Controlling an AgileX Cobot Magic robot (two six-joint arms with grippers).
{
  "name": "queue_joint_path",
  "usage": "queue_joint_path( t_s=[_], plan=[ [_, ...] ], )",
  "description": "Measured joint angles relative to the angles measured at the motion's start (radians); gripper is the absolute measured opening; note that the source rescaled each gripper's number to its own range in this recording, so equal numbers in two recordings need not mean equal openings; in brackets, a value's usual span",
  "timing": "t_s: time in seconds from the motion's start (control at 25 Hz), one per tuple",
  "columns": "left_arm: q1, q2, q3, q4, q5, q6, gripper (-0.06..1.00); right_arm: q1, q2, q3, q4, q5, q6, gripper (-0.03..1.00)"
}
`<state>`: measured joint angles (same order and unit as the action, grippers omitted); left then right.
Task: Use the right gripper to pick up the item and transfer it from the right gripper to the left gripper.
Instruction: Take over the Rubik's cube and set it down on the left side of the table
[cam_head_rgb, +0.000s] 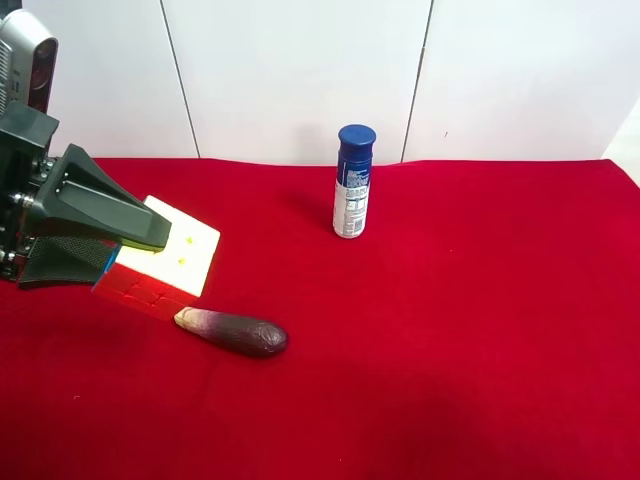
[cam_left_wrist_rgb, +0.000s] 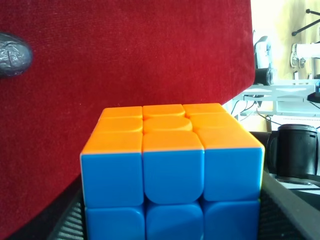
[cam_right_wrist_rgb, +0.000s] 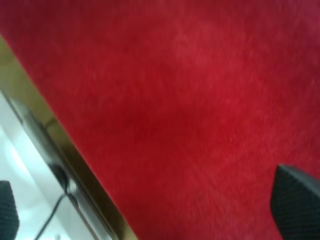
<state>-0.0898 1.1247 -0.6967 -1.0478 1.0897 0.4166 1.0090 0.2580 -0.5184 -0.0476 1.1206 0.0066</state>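
The puzzle cube (cam_head_rgb: 178, 256) is held tilted well above the red cloth, at the exterior high view's left. The left gripper (cam_head_rgb: 130, 252), black with a grey rounded housing, is shut on it. In the left wrist view the cube (cam_left_wrist_rgb: 172, 170) fills the space between the textured fingers (cam_left_wrist_rgb: 287, 212) and shows orange and blue faces. The right gripper (cam_right_wrist_rgb: 150, 210) shows only in the right wrist view. Its two black fingertips (cam_right_wrist_rgb: 295, 202) stand wide apart with nothing between them, above the red cloth near the table's edge. It is out of the exterior high view.
A dark purple-brown vegetable (cam_head_rgb: 232, 332) lies on the red cloth (cam_head_rgb: 450, 350) just in front of the cube; it also shows in the left wrist view (cam_left_wrist_rgb: 12, 54). A blue-capped white spray can (cam_head_rgb: 352, 182) stands upright at the back middle. The table's edge (cam_right_wrist_rgb: 50, 145) runs under the right gripper.
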Motion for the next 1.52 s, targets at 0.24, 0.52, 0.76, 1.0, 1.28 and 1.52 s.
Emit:
queue_joint_path(
  t_s=[0.24,0.52,0.76,1.0,1.28,1.52],
  plan=[
    [0.0,0.0,0.0,0.0,0.0,0.0,0.02,0.0,-0.004,0.03,0.0,-0.051,0.034,1.0],
    [0.0,0.0,0.0,0.0,0.003,0.0,0.02,0.0,-0.005,0.036,0.002,-0.052,0.041,1.0],
    [0.0,0.0,0.0,0.0,0.008,0.0,0.02,0.0,-0.005,0.036,0.002,-0.052,0.041,1.0],
    [0.0,0.0,0.0,0.0,0.008,0.0,0.02,-0.096,-0.008,0.036,0.003,-0.054,0.042,1.0],
    [0.0,0.0,0.0,0.0,0.007,0.0,0.02,-0.392,-0.171,0.036,0.003,-0.056,0.042,1.0],
    [0.0,0.0,0.0,0.0,-0.019,0.009,0.02,-0.699,-0.26,0.036,0.002,-0.056,0.042,1.0]
  ],
)
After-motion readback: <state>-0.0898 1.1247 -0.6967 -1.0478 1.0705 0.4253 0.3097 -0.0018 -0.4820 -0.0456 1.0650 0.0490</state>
